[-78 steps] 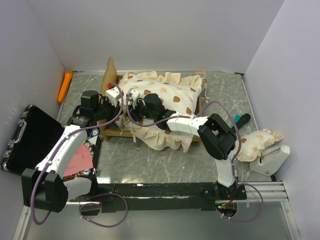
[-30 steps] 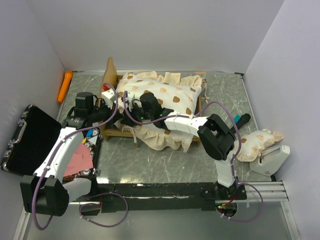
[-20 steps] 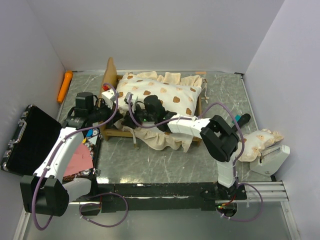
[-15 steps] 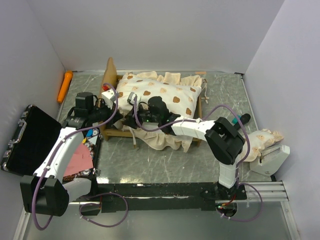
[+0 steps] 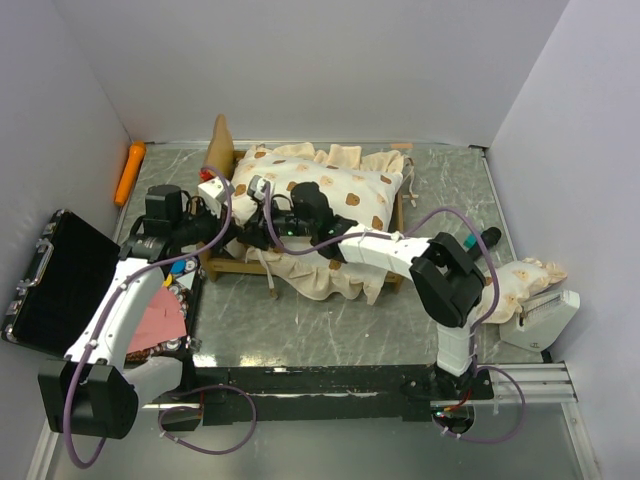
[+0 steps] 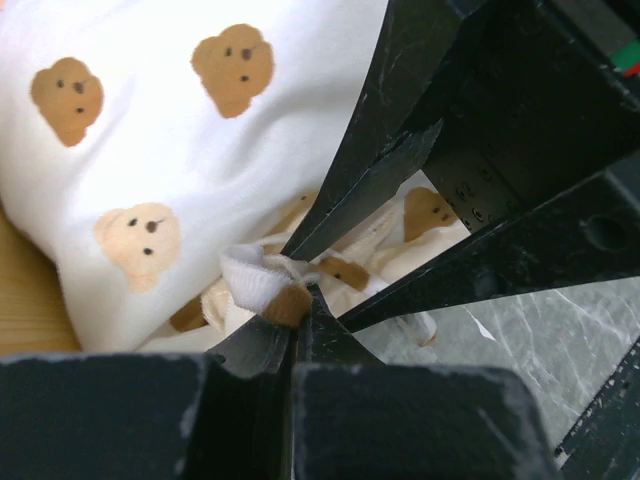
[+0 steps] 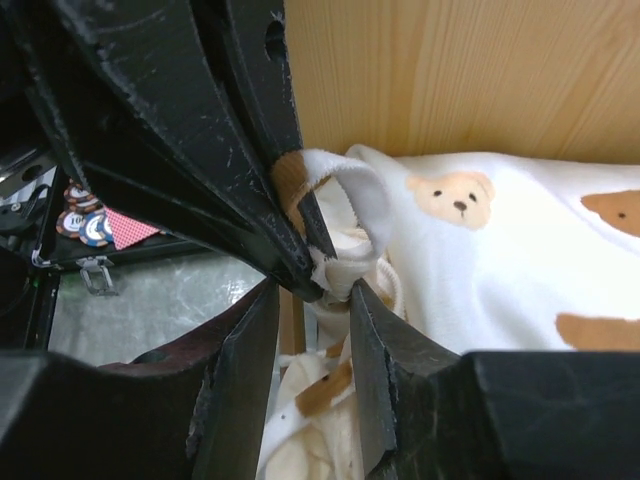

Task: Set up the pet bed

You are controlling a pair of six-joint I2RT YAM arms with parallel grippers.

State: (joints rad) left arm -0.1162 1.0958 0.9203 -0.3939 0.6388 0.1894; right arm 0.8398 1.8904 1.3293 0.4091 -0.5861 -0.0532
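Left pincer (image 6: 295,305) tight on mattress frill (image 6: 255,282), right pincer (image 7: 318,300) astride both

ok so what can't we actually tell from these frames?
- Right wrist view: whether the right gripper pinches the mattress frill or only straddles it. The left gripper's fingers crowd the gap.
- Top view: the bed frame corner where the two grippers meet, covered by them.
- Left wrist view: most of the bed, cut off by the edges.
- Top view: the case's open half, mostly under the left arm.
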